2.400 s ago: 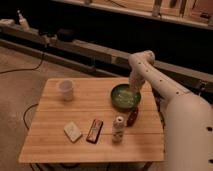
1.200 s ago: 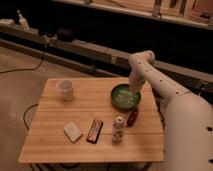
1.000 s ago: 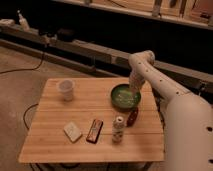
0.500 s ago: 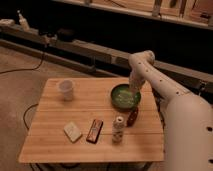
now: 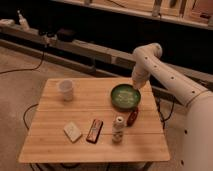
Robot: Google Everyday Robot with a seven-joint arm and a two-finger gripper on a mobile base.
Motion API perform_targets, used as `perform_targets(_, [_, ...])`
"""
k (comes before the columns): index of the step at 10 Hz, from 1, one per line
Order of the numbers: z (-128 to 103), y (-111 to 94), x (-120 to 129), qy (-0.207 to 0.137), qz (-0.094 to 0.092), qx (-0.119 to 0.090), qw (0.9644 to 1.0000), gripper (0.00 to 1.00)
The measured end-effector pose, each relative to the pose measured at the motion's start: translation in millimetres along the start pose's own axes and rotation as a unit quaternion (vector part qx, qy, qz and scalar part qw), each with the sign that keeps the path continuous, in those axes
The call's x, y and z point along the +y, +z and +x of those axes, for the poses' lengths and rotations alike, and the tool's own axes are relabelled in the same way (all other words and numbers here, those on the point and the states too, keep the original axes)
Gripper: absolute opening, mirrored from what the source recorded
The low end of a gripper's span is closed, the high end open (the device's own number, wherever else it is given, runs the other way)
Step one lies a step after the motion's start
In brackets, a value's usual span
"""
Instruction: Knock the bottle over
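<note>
The bottle, small and whitish with a narrower white cap, stands upright near the front of the wooden table. My arm comes in from the right, bends at the elbow and reaches down to the far right rim of a green bowl. The gripper hangs there above the bowl's edge, well behind the bottle and apart from it. A small dark red oblong object lies between the bowl and the bottle.
A translucent cup stands at the back left of the table. A dark red bar and a pale square packet lie left of the bottle. Shelving with cables runs behind the table. My white base is at the right.
</note>
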Motion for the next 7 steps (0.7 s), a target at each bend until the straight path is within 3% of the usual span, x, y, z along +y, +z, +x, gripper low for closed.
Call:
perform_targets(3, [-24.5, -26.5, 8.4, -0.014, -0.027, 0.008, 0.9995, 0.05])
perform_targets(6, [-25.7, -26.2, 3.4, -0.015, -0.022, 0.004, 0.9996, 0.05])
perform_targets(7, [-34.3, -26.8, -2.6, -0.013, -0.008, -0.009, 0.9998, 0.05])
